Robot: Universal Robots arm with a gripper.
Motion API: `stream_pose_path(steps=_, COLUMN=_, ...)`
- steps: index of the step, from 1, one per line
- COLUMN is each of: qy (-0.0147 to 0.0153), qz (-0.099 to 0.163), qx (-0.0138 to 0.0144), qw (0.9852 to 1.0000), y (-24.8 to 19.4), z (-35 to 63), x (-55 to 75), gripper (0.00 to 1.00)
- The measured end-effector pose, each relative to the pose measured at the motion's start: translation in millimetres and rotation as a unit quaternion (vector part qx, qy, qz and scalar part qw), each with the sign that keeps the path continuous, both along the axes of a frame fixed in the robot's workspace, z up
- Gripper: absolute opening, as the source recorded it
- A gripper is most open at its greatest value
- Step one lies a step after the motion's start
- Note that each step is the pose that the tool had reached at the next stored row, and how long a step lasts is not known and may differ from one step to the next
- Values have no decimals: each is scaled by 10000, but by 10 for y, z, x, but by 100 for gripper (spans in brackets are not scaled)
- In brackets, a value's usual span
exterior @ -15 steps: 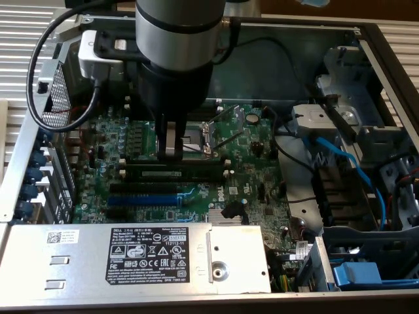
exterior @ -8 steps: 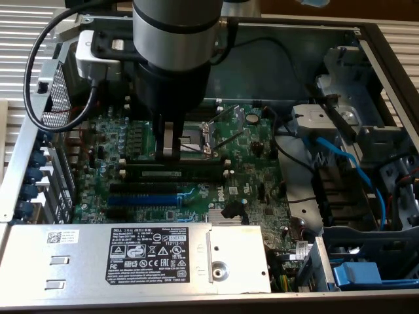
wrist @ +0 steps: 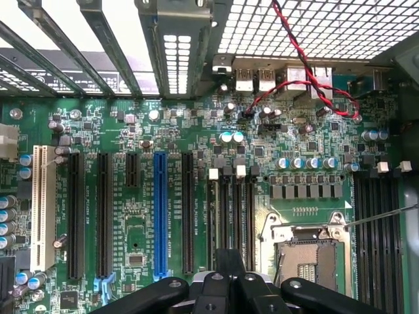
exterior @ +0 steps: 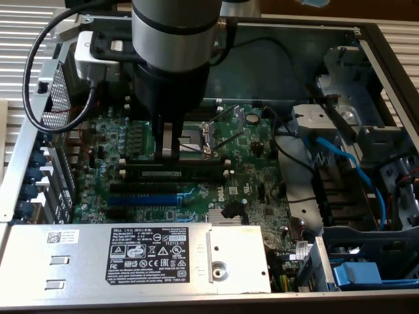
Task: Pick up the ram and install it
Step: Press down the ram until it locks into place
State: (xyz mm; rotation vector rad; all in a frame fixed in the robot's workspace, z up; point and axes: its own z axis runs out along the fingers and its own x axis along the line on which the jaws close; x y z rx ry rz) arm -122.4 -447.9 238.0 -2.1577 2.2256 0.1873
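The long, thin dark-green ram stick with a white label strip [exterior: 171, 173] stands on edge in the bank of long black memory slots with white end clips [exterior: 222, 171]. Its long axis runs along the exterior view's left-right, parallel to the slots. Whether it is fully seated and its clips are latched I cannot tell.

Just behind it, the dark two-fingered gripper [exterior: 166, 152] points straight down from the grey arm, with its tips low over the slot bank. Its jaws are pressed together and nothing is seen clamped between them. Whether the tips touch the stick or the neighbouring slot I cannot tell. In the wrist view the gripper [wrist: 229, 265] sits at the near end of the same slots.

Beyond the gripper lies the square metal processor socket with its thin lever [exterior: 196, 136]. On the near side of the ram come more black slots and the long blue slot [exterior: 144, 198], all parallel to it, then a small finned silver heatsink [exterior: 226, 216]. All of this sits on the green motherboard [exterior: 252, 167].

Room is tight. The grey metal power supply box with a white label [exterior: 131, 252] borders the board in front, and blue cables [exterior: 340, 154] and drive bays crowd the exterior view's right. The perforated rear wall of the case [wrist: 314, 26] carries a twisted red-and-black wire [wrist: 294, 82]. The space straight above the slots is open.
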Motion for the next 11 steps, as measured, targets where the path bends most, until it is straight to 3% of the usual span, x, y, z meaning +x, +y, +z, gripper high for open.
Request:
stream_pose_path(steps=7, qy=4, qz=0, qx=0, qw=10000, y=-5, z=-8, x=0, gripper=10)
stream_pose_path(steps=11, qy=31, qz=0, qx=1, qw=10000, y=-5, z=-9, x=0, gripper=10)
